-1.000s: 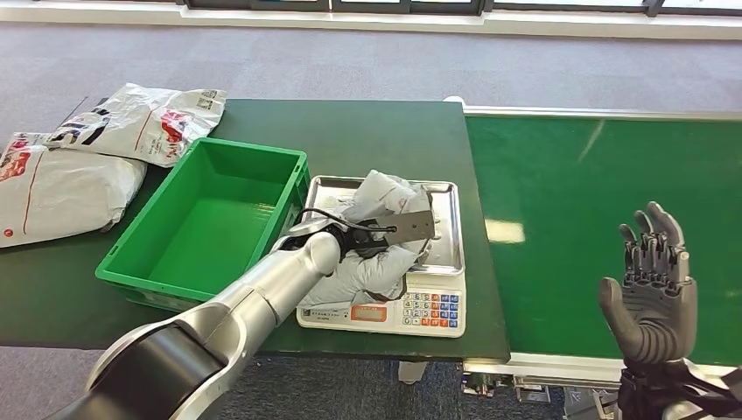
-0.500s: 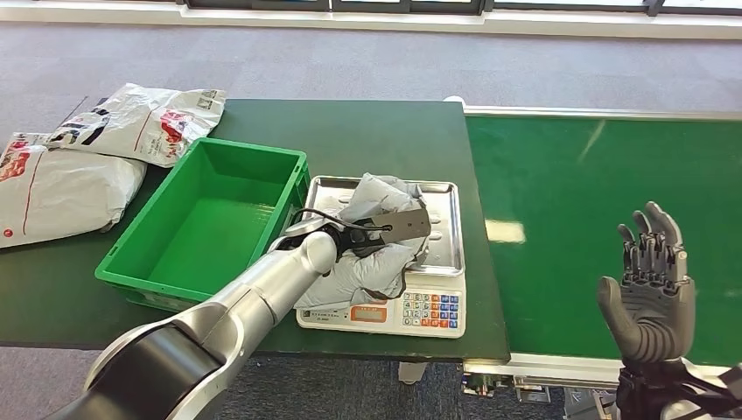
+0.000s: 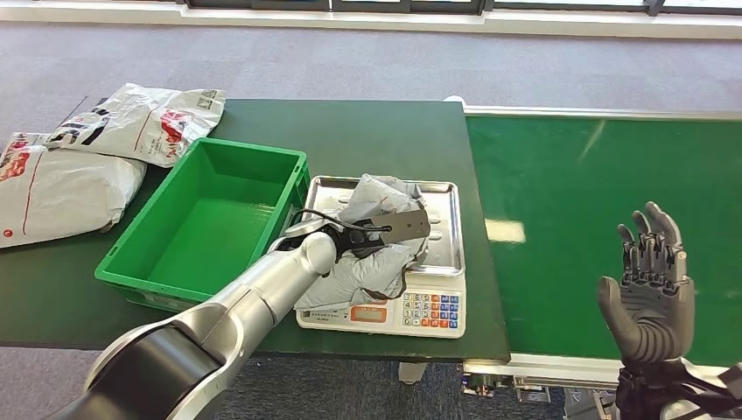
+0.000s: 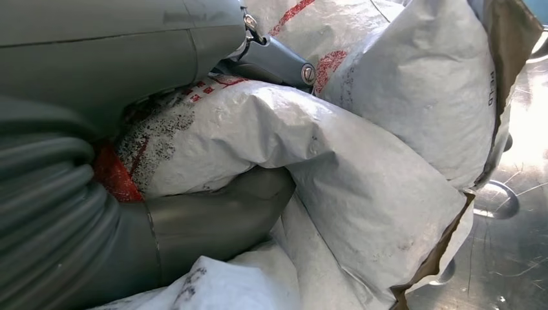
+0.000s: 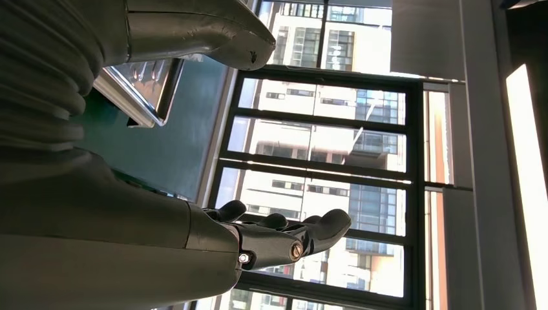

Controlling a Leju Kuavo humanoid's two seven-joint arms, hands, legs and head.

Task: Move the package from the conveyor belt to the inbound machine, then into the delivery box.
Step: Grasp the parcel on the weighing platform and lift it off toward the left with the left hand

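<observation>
Grey carpet runs behind a dark green table [image 3: 367, 131], and to its right lies the bright green conveyor belt [image 3: 595, 210]. Big windows [image 5: 323, 148] face tall buildings outside. On the table's far left lie two white bags [image 3: 96, 149] with red and black print, too small to read. The green bin [image 3: 206, 223] has nothing inside it. Just beside it sits the scale [image 3: 402, 262], with its steel tray and coloured keypad. The package [image 3: 376, 254], crumpled grey-white plastic with red markings I can't make out, lies on that tray. The left hand [image 3: 354, 238] is wrapped around it, thumb and fingers pressed into the folds. The right hand [image 3: 649, 284] is raised over the belt's near edge, fingers spread, holding nothing.
</observation>
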